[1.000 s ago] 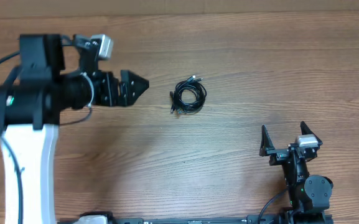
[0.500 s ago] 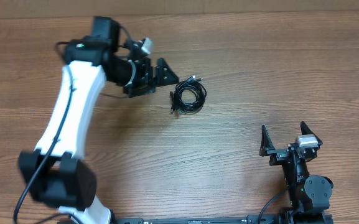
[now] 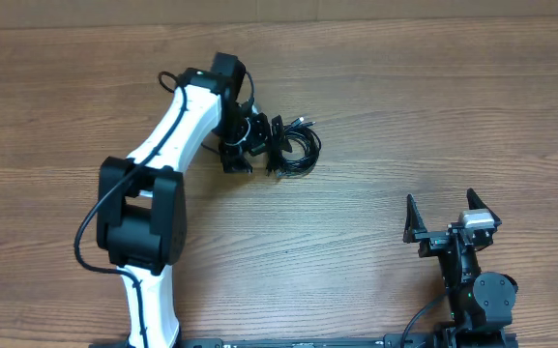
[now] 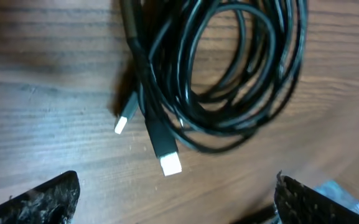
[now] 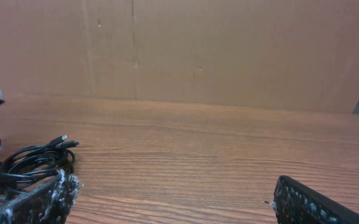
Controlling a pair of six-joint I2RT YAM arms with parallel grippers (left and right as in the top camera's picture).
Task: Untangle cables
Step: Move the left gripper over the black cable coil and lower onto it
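The cables (image 3: pixel 298 150) lie as one small coil of thin black cord on the wooden bench (image 3: pixel 404 106), toward its far middle. In the left wrist view the loops overlap, and two silver-tipped plug ends (image 4: pixel 170 163) stick out of the coil, flat on the wood. The left hand (image 3: pixel 275 147) hangs at the coil's left edge, its fingers (image 4: pixel 42 199) spread wide and gripping nothing. The right hand (image 3: pixel 443 217) sits well apart near the front right, likewise spread and empty.
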